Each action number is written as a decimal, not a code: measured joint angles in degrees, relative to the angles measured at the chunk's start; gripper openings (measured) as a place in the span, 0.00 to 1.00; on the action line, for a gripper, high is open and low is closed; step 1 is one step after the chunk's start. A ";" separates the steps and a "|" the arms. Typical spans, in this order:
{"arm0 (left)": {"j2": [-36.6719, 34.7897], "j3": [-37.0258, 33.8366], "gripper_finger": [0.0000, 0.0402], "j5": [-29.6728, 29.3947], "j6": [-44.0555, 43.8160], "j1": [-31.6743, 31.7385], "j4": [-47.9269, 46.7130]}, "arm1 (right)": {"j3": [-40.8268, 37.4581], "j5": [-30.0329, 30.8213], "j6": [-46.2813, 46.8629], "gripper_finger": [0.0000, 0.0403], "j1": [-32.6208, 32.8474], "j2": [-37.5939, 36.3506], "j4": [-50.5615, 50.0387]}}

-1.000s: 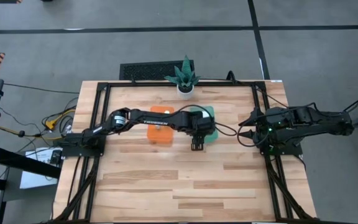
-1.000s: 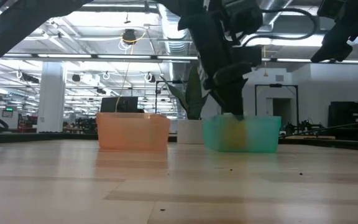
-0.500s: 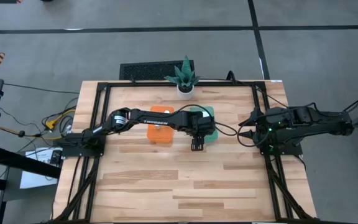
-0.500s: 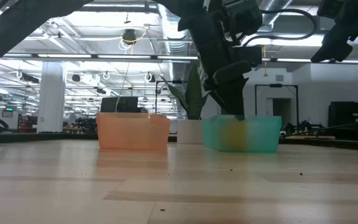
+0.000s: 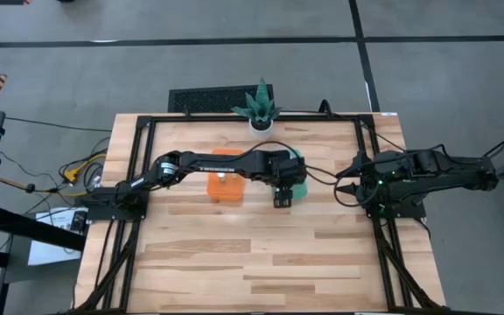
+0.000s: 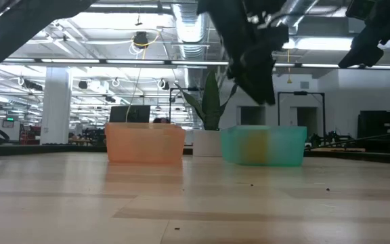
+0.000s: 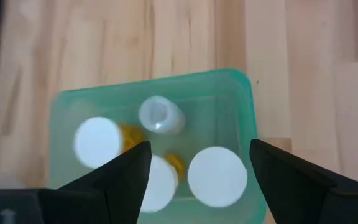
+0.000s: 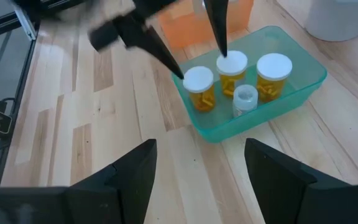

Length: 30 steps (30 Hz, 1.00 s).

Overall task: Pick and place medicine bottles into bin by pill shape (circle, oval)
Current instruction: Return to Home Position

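The green bin (image 7: 241,93) holds several upright medicine bottles: three with white caps over yellow bodies (image 7: 217,176) and one bluish-clear (image 7: 160,116). They also show in the right wrist view (image 8: 232,63). My left gripper (image 7: 199,147) hangs open and empty above this bin (image 5: 294,179), clear of its rim in the low view (image 6: 259,85). The orange bin (image 5: 226,184) stands to its left, and a small white cap (image 5: 223,175) shows inside it. My right gripper (image 8: 201,144) is open and empty at the table's right side (image 5: 341,185).
A white plant pot (image 5: 261,125) with a green plant stands at the table's far edge behind the bins. A black frame (image 5: 370,166) runs around the table. Bare wood (image 5: 261,254) lies between the bins and the near edge.
My left gripper has gone up out of the green bin: its fingers reached down inside the bin a second ago and now hang above the rim. The bottles in the bin stand as before.
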 joint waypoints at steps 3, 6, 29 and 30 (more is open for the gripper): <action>-0.04 5.78 0.67 0.01 -0.98 -0.41 -4.91 | 0.00 0.00 -0.35 0.63 0.00 -0.02 0.19; -4.59 3.86 0.67 -0.39 -2.46 -1.26 -4.44 | -0.02 0.00 -0.33 0.63 -0.02 0.01 1.84; -51.26 -25.96 0.67 -6.90 -12.41 -3.67 -7.35 | 0.00 0.09 -6.50 0.63 -3.45 -1.14 16.66; -55.73 -31.79 0.67 -8.32 -13.62 -4.09 -4.29 | 0.00 0.09 -6.49 0.63 -3.86 -1.59 16.70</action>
